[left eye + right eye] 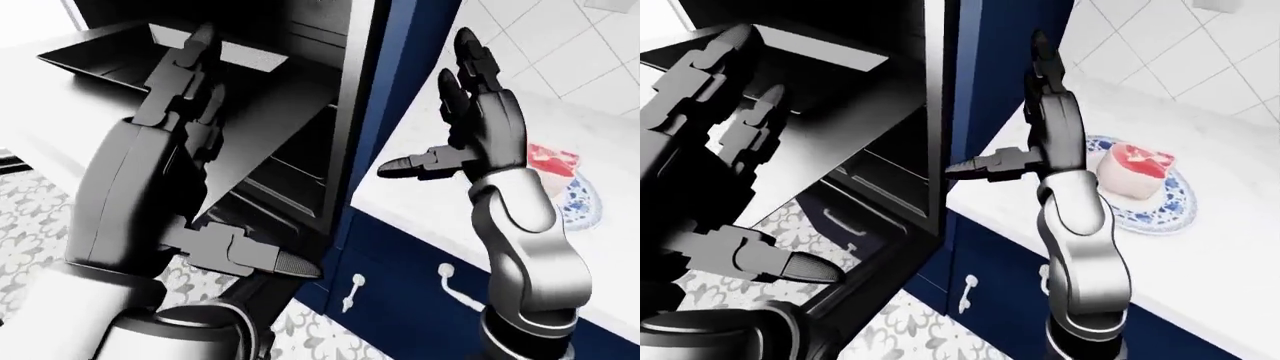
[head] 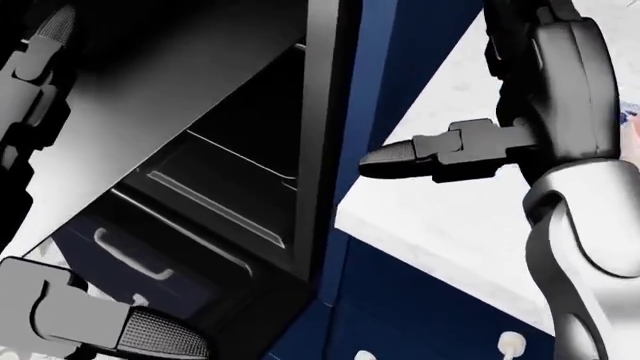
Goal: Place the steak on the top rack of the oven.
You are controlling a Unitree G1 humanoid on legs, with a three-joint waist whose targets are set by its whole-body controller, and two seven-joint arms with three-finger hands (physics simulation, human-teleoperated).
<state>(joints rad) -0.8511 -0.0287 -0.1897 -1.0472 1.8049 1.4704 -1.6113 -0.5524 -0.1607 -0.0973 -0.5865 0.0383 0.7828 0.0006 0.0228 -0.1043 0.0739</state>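
The steak (image 1: pixel 1132 169), pink and red, lies on a blue-patterned plate (image 1: pixel 1160 213) on the white counter at the right. My right hand (image 1: pixel 1025 120) is open, fingers upright, thumb pointing left, just left of the plate and not touching the steak. My left hand (image 1: pixel 205 142) is open at the left, fingers spread over the open oven door (image 1: pixel 255 120). The dark oven cavity (image 2: pixel 240 150) is open; its racks show only as dim ledges.
A black oven frame edge (image 1: pixel 935 112) and a blue cabinet column (image 1: pixel 990 75) stand between oven and counter. Blue cabinet doors with white handles (image 1: pixel 352 291) lie under the white counter (image 1: pixel 1200 270). White tiled wall (image 1: pixel 1160 45) stands behind it. Patterned floor (image 1: pixel 900 330) lies below.
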